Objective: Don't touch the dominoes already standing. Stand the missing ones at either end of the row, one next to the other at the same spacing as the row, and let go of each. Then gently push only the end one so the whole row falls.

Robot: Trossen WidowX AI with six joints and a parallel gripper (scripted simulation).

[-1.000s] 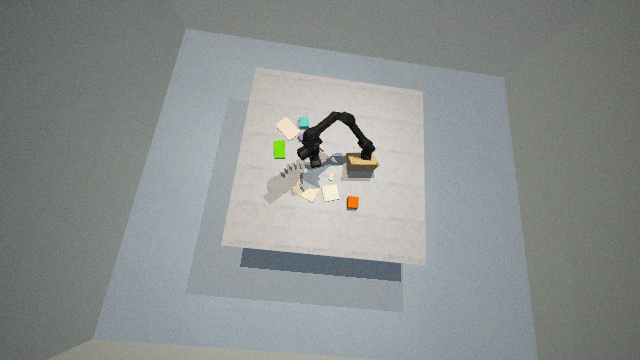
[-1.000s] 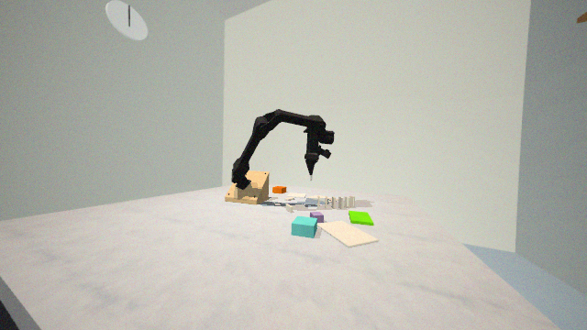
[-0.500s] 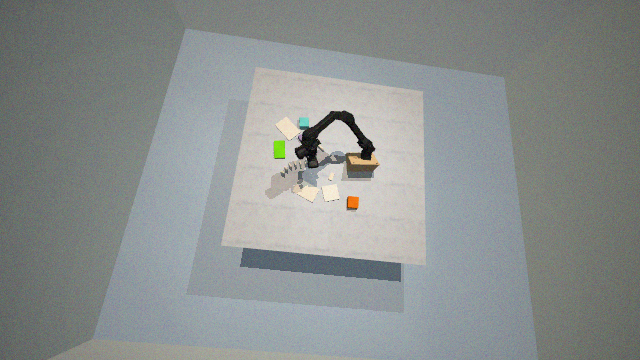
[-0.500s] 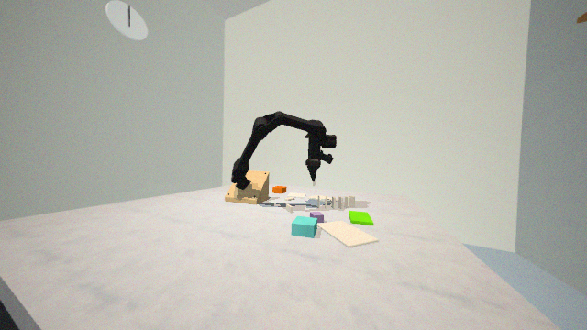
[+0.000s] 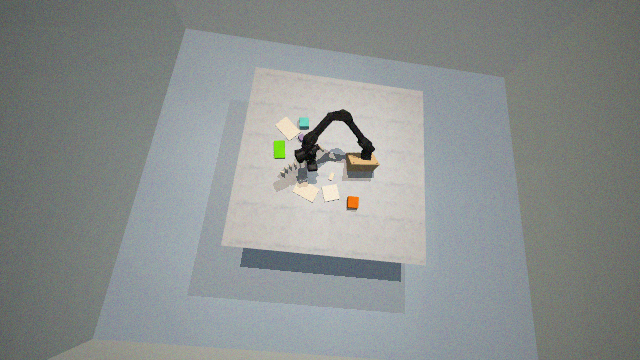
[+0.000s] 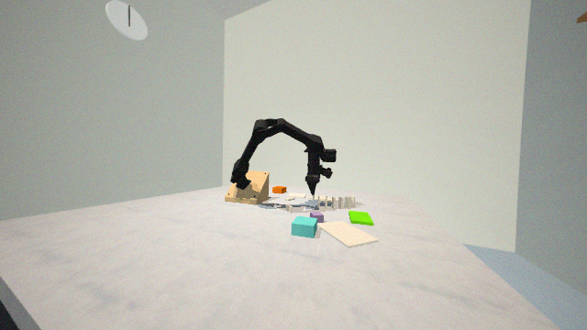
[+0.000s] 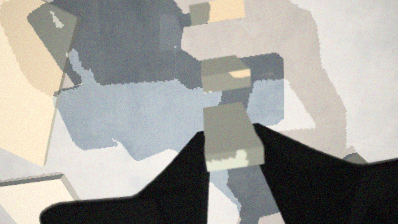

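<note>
My gripper [image 6: 313, 194] [image 7: 228, 134] is shut on a domino [image 7: 230, 125], low over the table at the near end of the row; whether the domino touches the table I cannot tell. Several pale dominoes stand in a row, such as one standing domino [image 5: 295, 165] [image 6: 335, 202] and, in the wrist view, the closest standing domino [image 7: 225, 77], in line ahead of the held one with a gap between. The arm hides the row's near end in the top view. A loose domino [image 5: 331, 176] [image 6: 290, 198] lies on the table. Another loose domino [image 6: 294, 208] lies towards the purple block.
Cream tiles [image 5: 305, 193] [image 5: 330, 193] [image 7: 25, 120] lie beside the row; another tile [image 5: 287, 128] [image 6: 348, 233] lies near the teal block [image 5: 304, 123] [image 6: 304, 226] and purple block [image 5: 301, 137] [image 6: 316, 217]. A green slab [image 5: 279, 149] [image 6: 360, 217] and orange block [image 5: 353, 202] [image 6: 279, 190] lie farther off.
</note>
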